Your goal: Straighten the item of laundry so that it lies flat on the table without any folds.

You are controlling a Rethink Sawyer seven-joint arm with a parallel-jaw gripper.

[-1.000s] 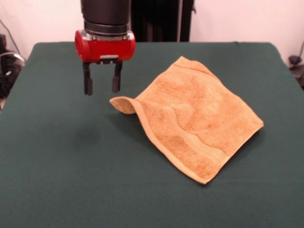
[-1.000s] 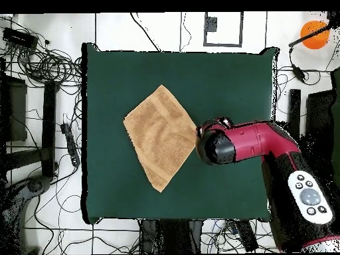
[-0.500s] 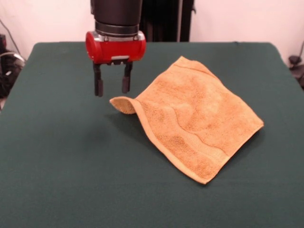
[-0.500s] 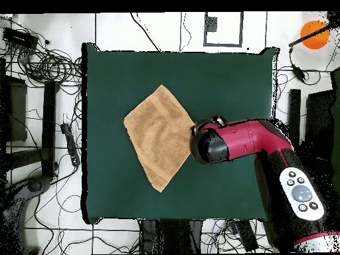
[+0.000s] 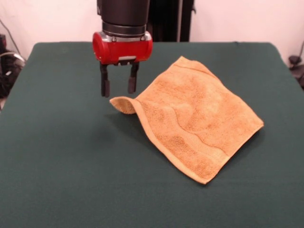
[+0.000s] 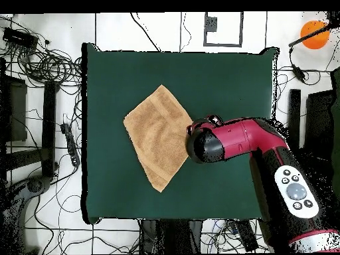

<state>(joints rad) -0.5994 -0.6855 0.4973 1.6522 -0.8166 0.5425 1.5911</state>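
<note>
The golden-orange towel (image 5: 194, 118) lies spread like a diamond on the dark green table (image 5: 57, 161), right of centre in the front view. Its left corner (image 5: 122, 104) is curled up and folded over. A woven band runs near its front edge. My gripper (image 5: 118, 86) hangs open and empty just above and slightly behind that curled corner, not touching it. In the overhead view the towel (image 6: 156, 136) lies left of centre, and the red arm's head (image 6: 206, 145) covers the gripper and the towel's right corner.
Cables and stands (image 6: 40, 99) lie on the floor round the table in the overhead view. The arm's red and black body (image 6: 285, 186) reaches in from the lower right. An orange object (image 6: 313, 33) sits off the table at the top right.
The gripper has moved to the right in the front view, toward the towel's curled corner, staying open at about the same height. The towel has not moved.
</note>
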